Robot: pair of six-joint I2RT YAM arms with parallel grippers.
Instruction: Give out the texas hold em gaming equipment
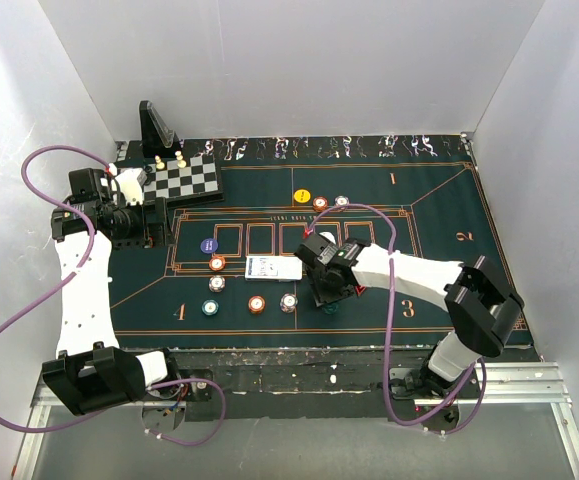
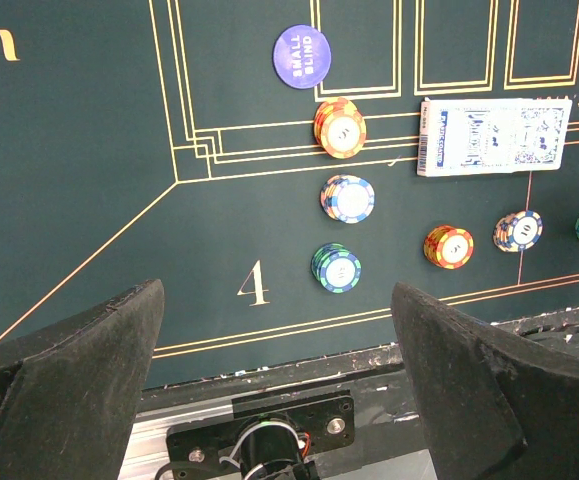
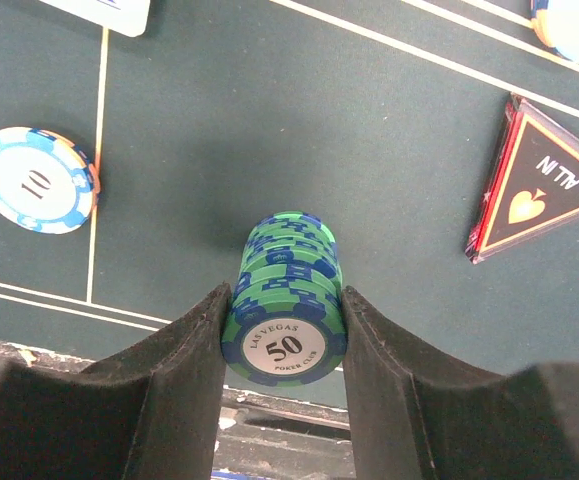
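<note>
while pinching the green chip stack [image 3: 287,300] between right fingers [image 3: 184,390] near the front edge of the tabletop [image 3: 219,150], risking shearing it apart by tilting or easing grip; holding left fingers [image 2: 79,350] spread, empty.

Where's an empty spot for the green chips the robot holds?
Bare felt: between number 3 and number 2, right of the green 50 chip stack, and left of number 4. Crowded around the card deck and chip stacks near it.

Black-and-white chessboard [image 1: 187,178] at the counter's [image 1: 449,270] far-left corner, pale pawns [image 1: 180,158] on its far edge — black angled stand [image 1: 156,125] just behind it
</note>
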